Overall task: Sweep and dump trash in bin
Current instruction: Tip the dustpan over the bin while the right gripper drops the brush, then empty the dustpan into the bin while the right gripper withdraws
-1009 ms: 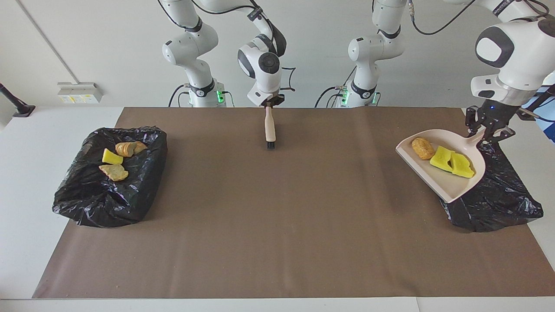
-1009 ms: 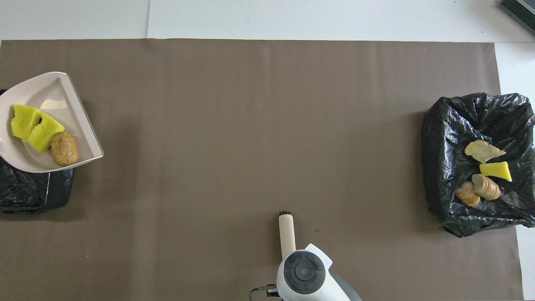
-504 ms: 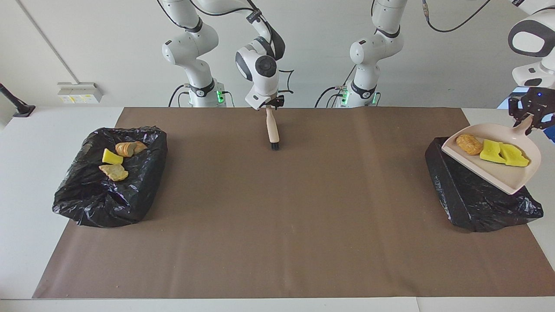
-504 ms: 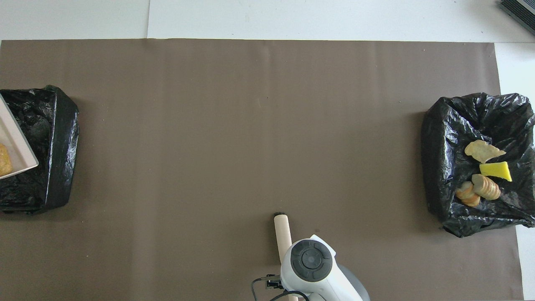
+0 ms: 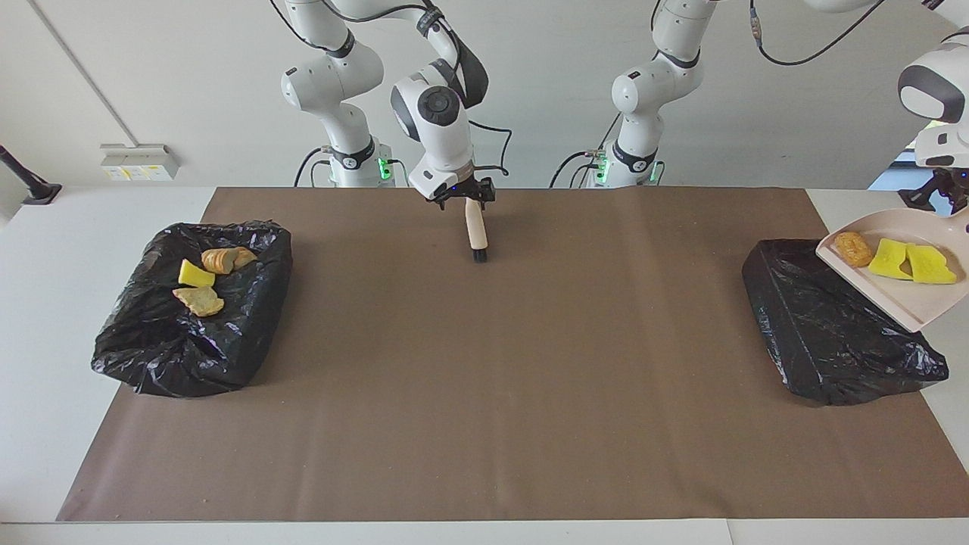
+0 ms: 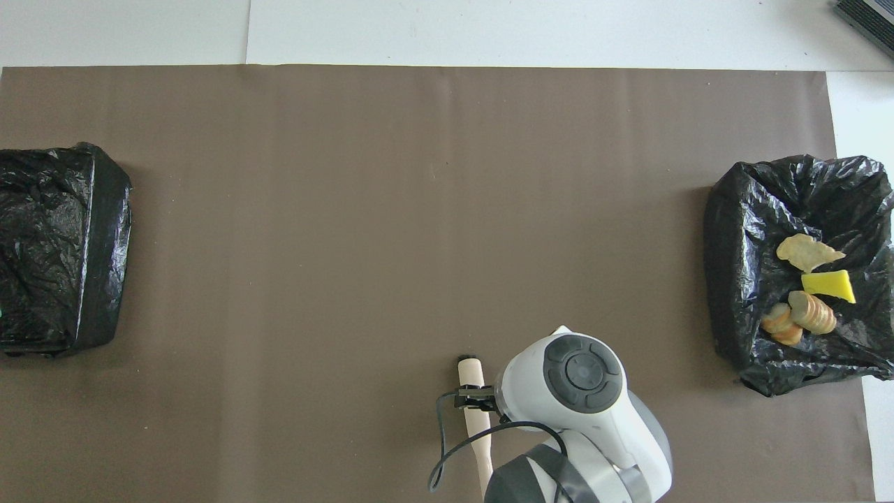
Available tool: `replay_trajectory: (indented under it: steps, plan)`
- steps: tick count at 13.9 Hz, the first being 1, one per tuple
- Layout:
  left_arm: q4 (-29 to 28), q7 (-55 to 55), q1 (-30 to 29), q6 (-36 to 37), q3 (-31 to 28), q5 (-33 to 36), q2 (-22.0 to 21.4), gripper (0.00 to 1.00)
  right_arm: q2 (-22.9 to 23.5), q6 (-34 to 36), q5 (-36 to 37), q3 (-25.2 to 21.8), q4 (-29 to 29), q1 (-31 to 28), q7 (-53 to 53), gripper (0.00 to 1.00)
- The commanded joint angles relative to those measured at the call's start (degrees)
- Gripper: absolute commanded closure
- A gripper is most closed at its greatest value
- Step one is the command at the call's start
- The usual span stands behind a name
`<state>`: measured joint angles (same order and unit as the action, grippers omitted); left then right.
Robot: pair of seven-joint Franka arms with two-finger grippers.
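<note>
My left gripper (image 5: 950,200) is shut on the handle of the pale pink dustpan (image 5: 901,299), which it holds in the air over the outer edge of the black-lined bin (image 5: 833,333) at the left arm's end. In the pan lie a brown nugget (image 5: 853,248) and two yellow wedges (image 5: 908,262). Neither pan nor left gripper shows in the overhead view, where this bin (image 6: 56,244) looks empty. My right gripper (image 5: 465,195) stands open over the handle of the brush (image 5: 477,231), which lies on the mat close to the robots.
A second black-lined bin (image 5: 189,325) at the right arm's end holds a yellow wedge (image 5: 195,274) and tan chunks (image 5: 200,301). A brown mat (image 5: 484,378) covers the table between the two bins. The brush's (image 6: 471,381) black bristles point away from the robots.
The left arm carried the loaded dustpan up and outward, past the bin's inner side to its outer edge. The right gripper opened and let go of the brush, which now lies on the mat.
</note>
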<state>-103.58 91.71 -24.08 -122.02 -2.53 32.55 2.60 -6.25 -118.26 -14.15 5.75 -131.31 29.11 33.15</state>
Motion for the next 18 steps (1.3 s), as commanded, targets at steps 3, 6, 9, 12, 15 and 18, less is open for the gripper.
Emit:
replay_trajectory:
  steps: [3,6,9,12,15,18]
  plan:
    - [0.4,0.31,1.23,2.39,-0.28,9.63,-0.4,1.0,1.33,2.58,1.67,0.41,7.98,-13.98,-6.92,0.0]
    - [0.84,-0.65,3.33,3.28,-0.02,15.6,-0.4,1.0,1.06,5.23,7.01,0.23,12.9,-18.72,-11.79,0.0]
    - [1.89,-1.97,3.52,4.42,0.07,18.25,-0.49,1.0,1.24,5.49,9.93,0.14,18.0,-22.33,-12.41,0.0]
    - [2.07,-3.02,3.87,6.78,1.12,12.14,-2.16,1.0,1.76,8.99,11.68,0.14,22.75,-26.46,-14.16,0.0]
    - [1.46,-8.9,6.94,11.1,1.39,-1.75,-2.33,1.0,1.41,13.65,12.04,-0.03,26.09,-27.62,-15.05,0.0]
    - [0.84,-16.71,12.02,15.13,1.48,-11.61,-2.6,1.0,1.41,21.38,12.3,-0.04,32.85,-28.67,-15.13,0.0]
